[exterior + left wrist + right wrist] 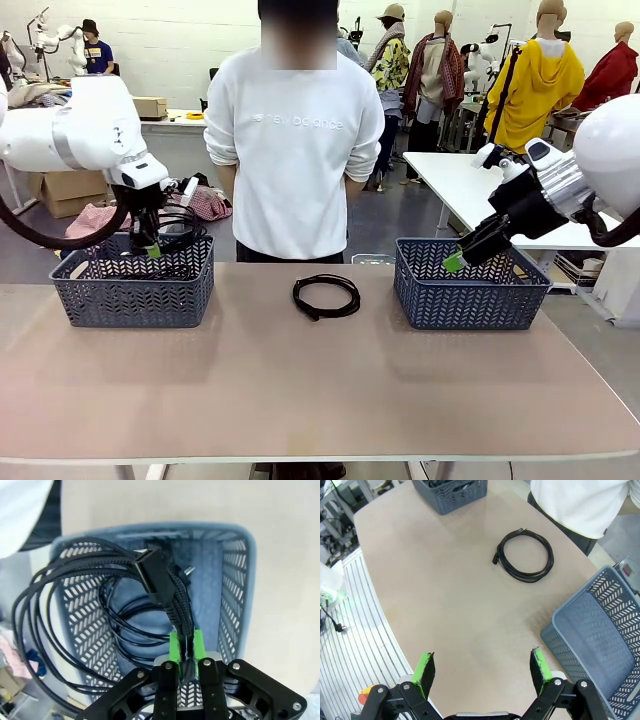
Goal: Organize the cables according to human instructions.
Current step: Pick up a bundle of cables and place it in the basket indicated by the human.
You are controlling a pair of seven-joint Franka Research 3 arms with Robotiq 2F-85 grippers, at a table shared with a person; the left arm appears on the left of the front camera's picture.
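L end effector [186, 647], cable [160, 580] clamped (over basket [235, 580])

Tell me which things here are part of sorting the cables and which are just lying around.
Part of the job:
- held cable, pinched in the left gripper
- stored cables in the left basket
- coiled cable on the table
- right basket
- right gripper, open

Just lying about:
- cardboard box on a far desk
- white side table

front: across table [320, 400] | L wrist: close over basket [235, 580] | R wrist: high, same table
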